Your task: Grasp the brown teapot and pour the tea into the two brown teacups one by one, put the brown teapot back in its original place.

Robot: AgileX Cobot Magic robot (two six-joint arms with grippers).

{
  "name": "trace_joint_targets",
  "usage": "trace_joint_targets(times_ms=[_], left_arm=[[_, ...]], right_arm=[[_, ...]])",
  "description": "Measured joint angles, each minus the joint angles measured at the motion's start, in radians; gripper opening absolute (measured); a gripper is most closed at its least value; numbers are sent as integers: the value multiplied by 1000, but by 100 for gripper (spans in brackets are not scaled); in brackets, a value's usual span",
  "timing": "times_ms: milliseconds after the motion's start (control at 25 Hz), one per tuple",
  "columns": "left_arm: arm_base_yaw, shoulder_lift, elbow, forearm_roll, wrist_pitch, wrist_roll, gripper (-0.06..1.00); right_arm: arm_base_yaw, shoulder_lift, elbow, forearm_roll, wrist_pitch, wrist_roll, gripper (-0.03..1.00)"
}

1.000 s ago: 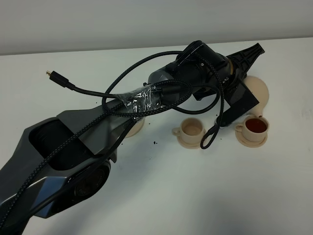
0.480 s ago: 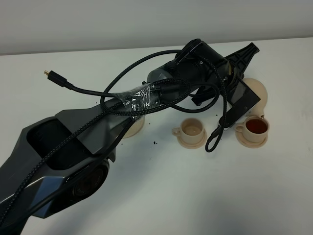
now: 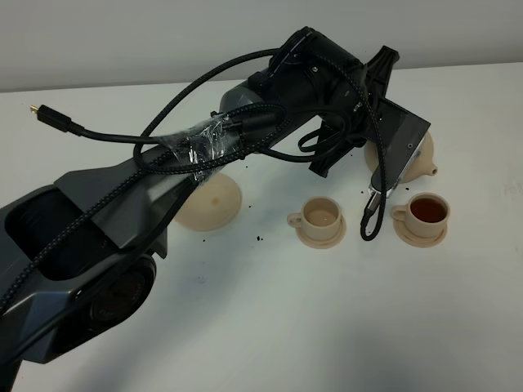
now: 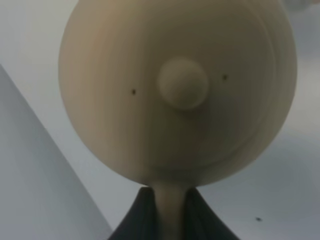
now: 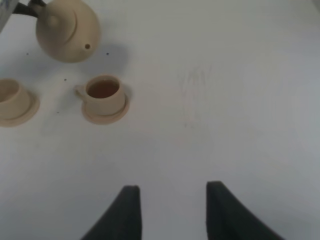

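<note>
On the bench (image 3: pixel 327 327), left to right: wide saucer (image 3: pixel 214 204), first cup (image 3: pixel 320 216) on its small saucer (image 3: pixel 319 241), second cup (image 3: pixel 426 212) likewise; teapot (image 3: pixel 421 155) held in the air just behind the second cup.

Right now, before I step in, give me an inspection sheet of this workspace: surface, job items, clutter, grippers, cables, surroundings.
Surface: white table, with scattered dark specks.
Teapot: brown teapot held by its handle, away from the bare large saucer.
Teacups: tea-filled teacup shows dark tea; pale teacup shows none; both sit on saucers.
Clutter: nothing seen beyond the specks.
Grippers: left gripper shut on the teapot's handle; right gripper open, empty.
Cables: taped black cables run over the left arm; a cable loop dangles between the teacups; a loose plug sticks out.
Surroundings: plain wall.
</note>
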Motion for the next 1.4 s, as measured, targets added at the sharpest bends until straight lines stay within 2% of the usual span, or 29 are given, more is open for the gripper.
trace_joint_targets(times_ms=[360,560,760,1120,1400], left_arm=[[8,-5,0,-3,172,-368,15],[14,-7,0,-5,276,-493,15],[36,-28,0,-16,414,-560,15],[88,-127,13,-29,420,-591,15],[136,-219,205,-40,420,-592,15]], right_arm=[[0,0,0,0,0,0,34],[0,0,0,0,0,0,34],[0,0,0,0,0,0,34],[0,0,0,0,0,0,34],[0,0,0,0,0,0,34]])
